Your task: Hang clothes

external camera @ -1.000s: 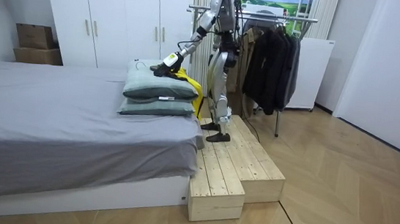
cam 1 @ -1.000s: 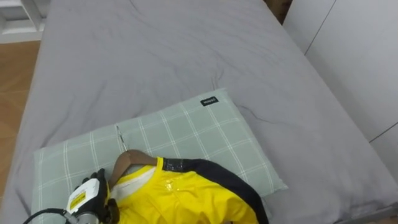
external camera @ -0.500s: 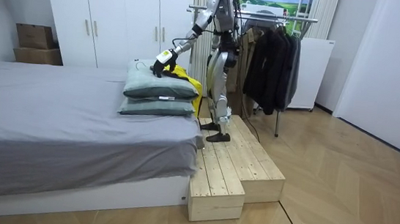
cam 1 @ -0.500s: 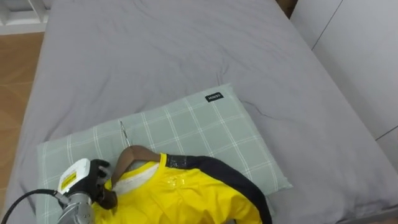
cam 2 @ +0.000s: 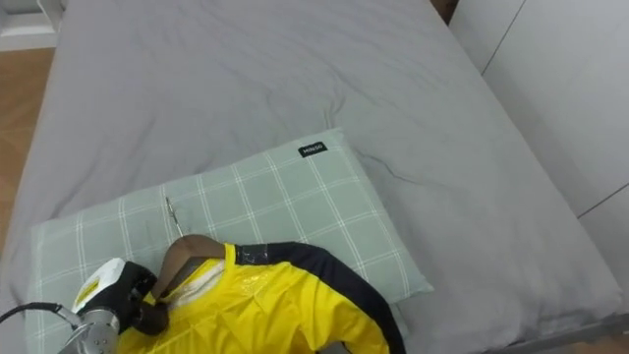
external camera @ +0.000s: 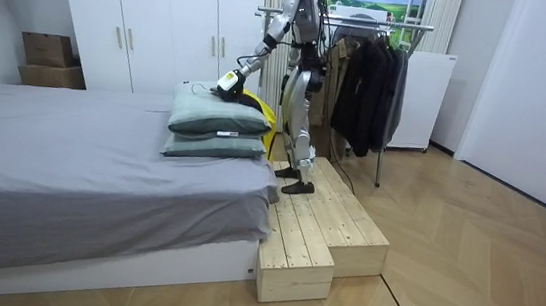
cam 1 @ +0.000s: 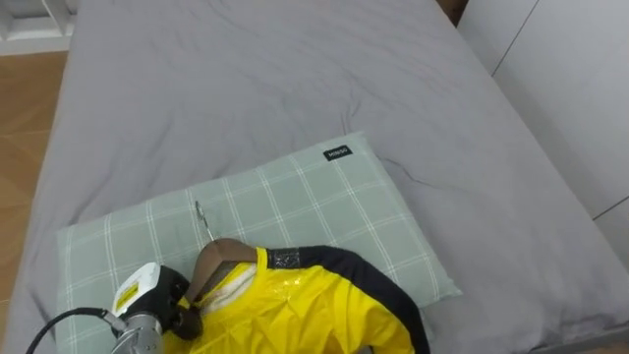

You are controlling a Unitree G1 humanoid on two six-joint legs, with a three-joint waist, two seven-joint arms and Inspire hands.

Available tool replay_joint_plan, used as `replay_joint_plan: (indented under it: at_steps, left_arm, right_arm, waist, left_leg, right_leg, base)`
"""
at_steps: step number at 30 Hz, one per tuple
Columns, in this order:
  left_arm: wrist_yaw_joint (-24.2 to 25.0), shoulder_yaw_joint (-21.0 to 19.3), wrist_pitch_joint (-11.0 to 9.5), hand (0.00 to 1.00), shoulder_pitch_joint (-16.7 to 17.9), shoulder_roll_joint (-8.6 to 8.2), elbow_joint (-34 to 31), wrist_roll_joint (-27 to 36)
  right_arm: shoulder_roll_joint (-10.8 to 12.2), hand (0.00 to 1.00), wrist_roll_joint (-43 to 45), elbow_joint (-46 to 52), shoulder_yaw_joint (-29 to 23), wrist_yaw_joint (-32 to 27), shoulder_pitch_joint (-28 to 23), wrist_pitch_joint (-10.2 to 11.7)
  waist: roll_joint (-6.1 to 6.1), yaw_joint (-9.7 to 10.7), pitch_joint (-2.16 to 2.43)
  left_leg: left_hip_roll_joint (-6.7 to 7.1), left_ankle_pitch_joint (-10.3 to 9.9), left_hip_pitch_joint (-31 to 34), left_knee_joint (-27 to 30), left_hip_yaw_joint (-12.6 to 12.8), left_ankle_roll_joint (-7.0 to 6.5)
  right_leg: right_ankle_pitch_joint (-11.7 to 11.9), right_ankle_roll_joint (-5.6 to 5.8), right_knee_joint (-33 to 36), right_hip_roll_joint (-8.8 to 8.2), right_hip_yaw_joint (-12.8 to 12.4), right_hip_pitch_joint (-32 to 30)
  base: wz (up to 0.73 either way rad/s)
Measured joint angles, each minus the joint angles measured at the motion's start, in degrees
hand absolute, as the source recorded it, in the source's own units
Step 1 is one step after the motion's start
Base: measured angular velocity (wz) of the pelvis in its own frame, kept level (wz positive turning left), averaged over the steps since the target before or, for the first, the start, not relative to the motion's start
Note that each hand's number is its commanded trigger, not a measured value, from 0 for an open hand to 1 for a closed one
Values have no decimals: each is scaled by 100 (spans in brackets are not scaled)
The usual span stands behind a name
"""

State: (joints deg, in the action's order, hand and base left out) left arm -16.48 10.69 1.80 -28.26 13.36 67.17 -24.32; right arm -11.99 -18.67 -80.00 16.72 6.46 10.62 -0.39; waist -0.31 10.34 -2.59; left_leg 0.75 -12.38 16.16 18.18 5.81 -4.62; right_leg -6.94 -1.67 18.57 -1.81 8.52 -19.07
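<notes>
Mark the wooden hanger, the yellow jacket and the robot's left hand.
wooden hanger (cam 1: 212, 262): left eye view, on its bare wooden arm.
yellow jacket (cam 1: 295, 313): left eye view, mid yellow front.
left hand (cam 1: 165, 295): left eye view, back of the hand.

The left hand (cam 1: 169, 300) has black fingers (cam 1: 187, 320) and a white tag with a yellow label at its back. Behind it sits a silver-grey wrist cylinder, and a thin black cable loops in to it from the lower left. In the room view the body is silver-grey with black joints, slim pale legs and dark feet.
</notes>
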Motion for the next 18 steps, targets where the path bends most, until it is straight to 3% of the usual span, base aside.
replay_joint_plan:
  at_steps: [2,7,9,18]
  left_arm:
    - [33,0,-1,100,7,1,0,0]
    - [46,-3,-97,100,206,0,-3,6]
    - [50,-2,-110,100,333,-2,-89,7]
    - [48,-34,-130,100,545,-5,-341,11]
  right_arm:
    - [0,0,2,-6,-1,6,-38,33]
    - [-43,0,4,-2,-65,67,-254,76]
    - [-55,0,5,-2,-133,69,-346,111]
    - [-120,0,17,26,-260,121,-630,101]
  waist:
    - [5,0,2]
    - [107,6,58]
    - [147,25,122]
    - [160,8,173]
  left_leg:
    - [1,0,-67,-37,-25,0]
    - [-1,3,-407,-262,-19,7]
    - [-6,7,-505,-291,-10,14]
    - [-4,12,-1042,-473,13,22]
  right_leg:
    - [1,-2,-17,29,-11,62]
    - [7,-1,-207,80,-56,417]
    - [7,-1,-199,86,-57,478]
    - [-12,7,-243,93,-57,938]
  base:
    - [2]
    - [-3]
    - [0]
    - [0]
